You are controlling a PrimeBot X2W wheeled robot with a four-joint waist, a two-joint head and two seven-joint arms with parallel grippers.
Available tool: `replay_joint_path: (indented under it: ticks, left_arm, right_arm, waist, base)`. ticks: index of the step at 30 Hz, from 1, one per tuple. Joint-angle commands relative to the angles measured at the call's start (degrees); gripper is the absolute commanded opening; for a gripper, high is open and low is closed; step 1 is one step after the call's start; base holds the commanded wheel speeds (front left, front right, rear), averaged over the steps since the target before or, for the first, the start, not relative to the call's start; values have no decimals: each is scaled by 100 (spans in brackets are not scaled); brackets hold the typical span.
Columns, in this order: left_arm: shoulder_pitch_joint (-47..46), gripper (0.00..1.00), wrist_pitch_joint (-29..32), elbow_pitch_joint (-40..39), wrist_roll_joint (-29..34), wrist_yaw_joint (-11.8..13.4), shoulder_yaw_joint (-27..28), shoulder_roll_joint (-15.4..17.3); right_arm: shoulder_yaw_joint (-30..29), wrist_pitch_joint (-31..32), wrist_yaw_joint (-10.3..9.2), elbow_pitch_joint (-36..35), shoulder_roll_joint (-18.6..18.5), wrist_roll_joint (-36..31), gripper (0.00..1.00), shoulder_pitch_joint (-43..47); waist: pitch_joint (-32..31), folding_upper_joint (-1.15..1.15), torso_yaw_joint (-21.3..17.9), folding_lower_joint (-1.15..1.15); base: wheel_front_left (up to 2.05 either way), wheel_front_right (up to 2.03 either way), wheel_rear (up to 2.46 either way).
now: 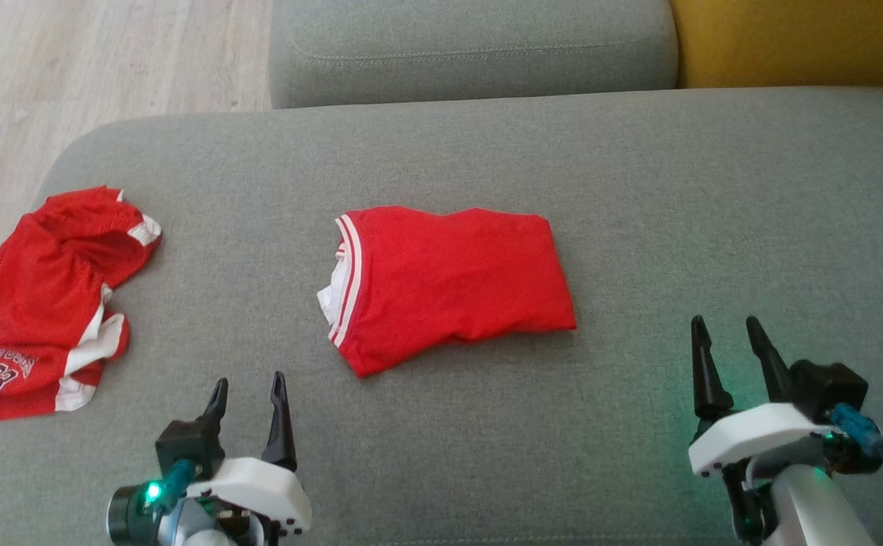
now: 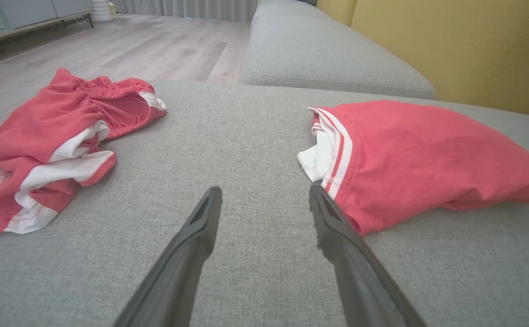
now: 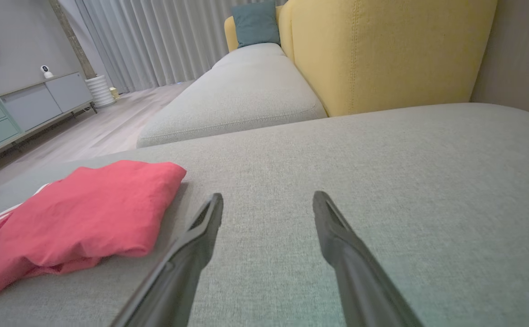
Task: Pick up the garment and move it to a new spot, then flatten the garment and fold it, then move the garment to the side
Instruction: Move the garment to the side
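- Lying folded near the middle of the grey sofa seat (image 1: 639, 189), the garment (image 1: 457, 284) forms a rough red rectangle, flat on the cushion.
- Its left end shows a double white stripe trim; a bit of white lining pokes out there, clear in the left wrist view (image 2: 428, 159).
- Its front edge is slightly rumpled and runs slantwise, with the near-left corner closest to the robot.
- Right wrist view: the garment (image 3: 78, 218) sits to the left of that gripper's fingers, apart from them.
- Left gripper (image 1: 249, 379) hovers at the lower left, near the garment's near-left corner but clear of it; fingers spread, nothing between them.
- Left wrist view confirms the spread gripper (image 2: 264, 190) over bare cushion.
- Right gripper (image 1: 724, 321) is at the lower right, well apart from the garment's right end; fingers spread and empty, also over bare cushion (image 3: 268, 195).
- A second red garment (image 1: 51, 296) lies crumpled at the seat's far left edge, white lining showing and dark numerals at its near end; well apart from the folded one.
- Beyond the seat: another grey cushion (image 1: 472, 45), a yellow backrest (image 1: 790, 42) at the upper right, pale wood floor (image 1: 92, 68) at the upper left.
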Motion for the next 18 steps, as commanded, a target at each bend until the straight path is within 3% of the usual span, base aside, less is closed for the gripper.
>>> replay_joint_path:
  ticks: [1,11,18]
  left_arm:
    - [-182,100,-31,-179,16,-3,168,52]
    - [-215,100,-31,-234,60,-66,92,52]
    - [-394,100,-31,-294,47,-137,-123,52]
  right_arm:
    - [144,-63,-5,-141,-3,51,100,-166]
    - [280,-63,-5,-77,-3,155,100,-226]
    - [563,-63,-5,120,-3,245,100,-673]
  waist:
    - [2,0,6,0]
    - [139,0,136,0]
    - [473,0,485,0]
  base:
    - [0,0,0]
    - [0,0,0]
    - [0,0,0]
